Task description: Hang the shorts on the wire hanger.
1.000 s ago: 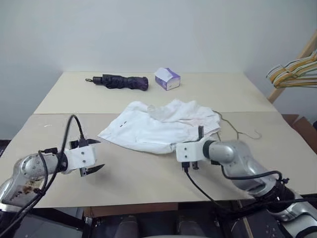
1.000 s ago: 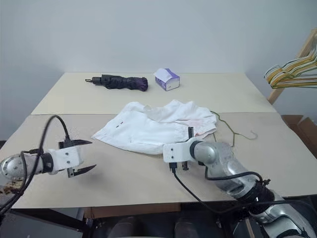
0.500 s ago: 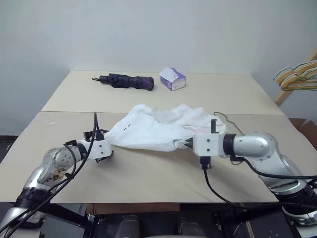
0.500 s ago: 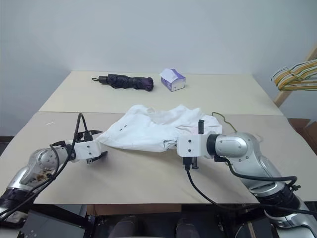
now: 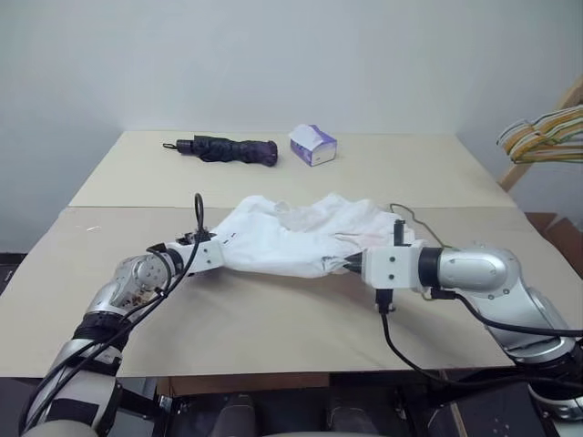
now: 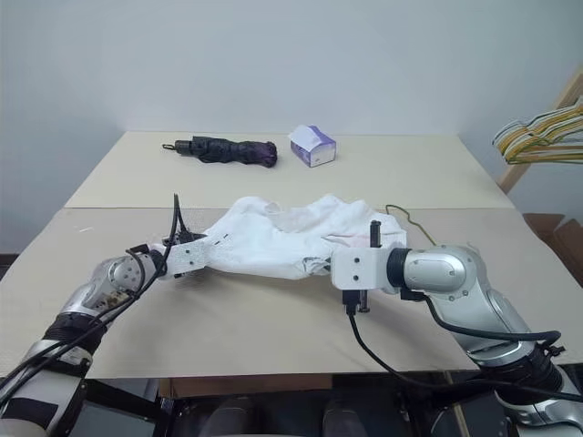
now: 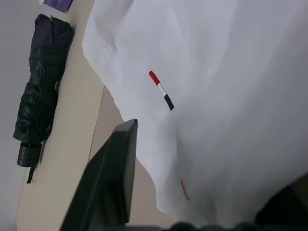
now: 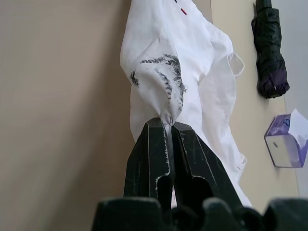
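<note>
White shorts (image 8: 192,72) pinched between right fingers (image 8: 149,149).

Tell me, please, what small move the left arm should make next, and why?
Probably close the left end effector on the shorts edge. The right end effector already pinches the opposite edge, while the left fingers straddle the cloth near the striped tag, seemingly not yet clamped.
</note>
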Robot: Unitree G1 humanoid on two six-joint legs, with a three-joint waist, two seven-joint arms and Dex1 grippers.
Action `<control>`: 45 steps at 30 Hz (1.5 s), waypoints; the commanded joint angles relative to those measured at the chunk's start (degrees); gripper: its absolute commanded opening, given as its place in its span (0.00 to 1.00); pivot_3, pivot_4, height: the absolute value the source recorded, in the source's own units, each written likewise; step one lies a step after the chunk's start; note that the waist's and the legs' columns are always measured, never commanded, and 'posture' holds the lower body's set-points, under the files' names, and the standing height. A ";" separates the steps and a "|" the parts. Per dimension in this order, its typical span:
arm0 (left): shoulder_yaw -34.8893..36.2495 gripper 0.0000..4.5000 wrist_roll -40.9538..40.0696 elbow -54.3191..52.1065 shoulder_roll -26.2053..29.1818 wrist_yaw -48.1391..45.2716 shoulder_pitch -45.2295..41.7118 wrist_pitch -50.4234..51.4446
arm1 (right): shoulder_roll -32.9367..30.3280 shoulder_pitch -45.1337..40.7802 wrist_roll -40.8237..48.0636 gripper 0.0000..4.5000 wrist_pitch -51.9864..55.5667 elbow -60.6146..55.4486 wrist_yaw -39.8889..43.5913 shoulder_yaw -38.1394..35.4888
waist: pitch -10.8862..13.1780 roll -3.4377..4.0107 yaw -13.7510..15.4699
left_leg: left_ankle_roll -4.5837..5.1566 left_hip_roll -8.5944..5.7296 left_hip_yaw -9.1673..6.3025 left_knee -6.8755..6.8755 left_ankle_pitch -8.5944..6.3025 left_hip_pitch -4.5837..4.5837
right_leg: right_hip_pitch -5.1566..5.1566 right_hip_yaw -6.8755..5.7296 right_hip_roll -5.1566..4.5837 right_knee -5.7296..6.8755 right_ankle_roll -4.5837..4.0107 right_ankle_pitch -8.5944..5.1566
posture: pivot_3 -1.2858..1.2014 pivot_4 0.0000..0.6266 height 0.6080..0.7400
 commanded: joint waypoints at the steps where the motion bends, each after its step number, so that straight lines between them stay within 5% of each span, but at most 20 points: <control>1: 0.85 0.23 -0.63 0.76 1.77 0.64 -2.04 -2.11 | 0.34 -0.33 -1.93 0.00 -1.92 1.70 -2.23 -0.43 | 0.00 0.00 -0.21 | 0.00 0.00 0.00 0.00 0.00 0.00 | 0.00 0.00 0.00 0.00 0.00 0.00 | 0.50 0.00 1.00; 4: 1.25 0.01 -0.94 1.42 2.98 0.33 -2.20 -3.01 | 0.74 -0.74 -4.13 0.00 -3.64 3.90 -3.49 0.83 | 0.00 0.00 -0.33 | 0.00 0.00 0.00 0.01 0.00 0.00 | -0.01 0.00 0.00 0.00 0.00 0.00 | 0.50 0.00 1.00; 15: 4.10 0.01 -10.86 -10.21 13.47 -13.71 5.89 -6.29 | 0.47 -1.30 -5.28 0.00 -15.18 9.05 -2.69 2.53 | 0.00 0.00 -0.97 | 0.00 0.04 0.00 0.00 0.00 0.00 | -0.03 0.02 0.01 0.01 -0.01 0.00 | 0.51 0.00 1.00; 22: 11.55 0.01 -27.85 -34.22 29.72 -32.55 24.60 1.43 | -2.48 -0.24 -4.76 0.00 -23.98 11.33 -0.01 2.42 | 0.03 0.05 -2.01 | 0.00 0.09 0.03 -0.01 0.00 0.03 | -0.03 0.02 -0.06 0.03 -0.05 -0.01 | 0.51 0.00 1.00; 29: 18.97 0.01 -42.17 -51.23 35.33 -42.67 39.47 10.83 | -11.31 3.34 7.21 0.00 -30.06 11.18 12.51 0.43 | 0.08 0.14 -1.57 | 0.01 0.14 0.06 -0.01 -0.01 0.12 | 0.05 0.01 -0.16 0.04 -0.33 -0.22 | 0.52 0.00 1.00; 33: 15.16 0.01 -40.19 -49.62 30.54 -40.67 30.84 13.71 | -9.62 -2.65 9.22 0.00 -30.04 16.79 14.10 0.69 | 0.15 0.26 -1.63 | -0.02 0.14 0.12 -0.01 -0.03 0.80 | 0.64 -0.01 -0.09 0.00 -0.04 -0.57 | 0.52 0.00 1.00; 37: 11.51 0.01 -39.98 -41.10 20.63 -37.88 12.11 19.56 | -0.48 -17.20 0.09 0.00 -28.77 31.96 3.87 2.18 | 0.12 0.26 -1.90 | -0.38 0.10 0.15 -0.09 -0.27 1.39 | 0.95 0.02 -0.08 -0.04 -0.01 -0.61 | 0.51 0.00 1.00; 41: 9.78 0.01 -31.79 -23.22 10.94 -27.58 -9.67 20.84 | 7.58 -34.57 -13.25 0.00 -34.17 54.24 -15.18 4.35 | 0.09 0.25 -1.96 | 0.05 0.03 0.07 -0.04 0.00 0.86 | 0.75 0.06 0.00 0.05 0.01 -0.06 | 0.51 0.00 1.00; 45: 7.14 0.01 -16.28 7.13 2.32 1.27 -39.27 18.31 | 15.64 -56.85 -28.04 0.00 -35.11 80.48 -52.05 8.74 | 0.18 0.20 -2.03 | 0.02 -0.14 -0.08 0.05 0.04 -0.12 | -0.26 0.14 -0.03 0.35 0.04 0.06 | 0.52 0.00 1.00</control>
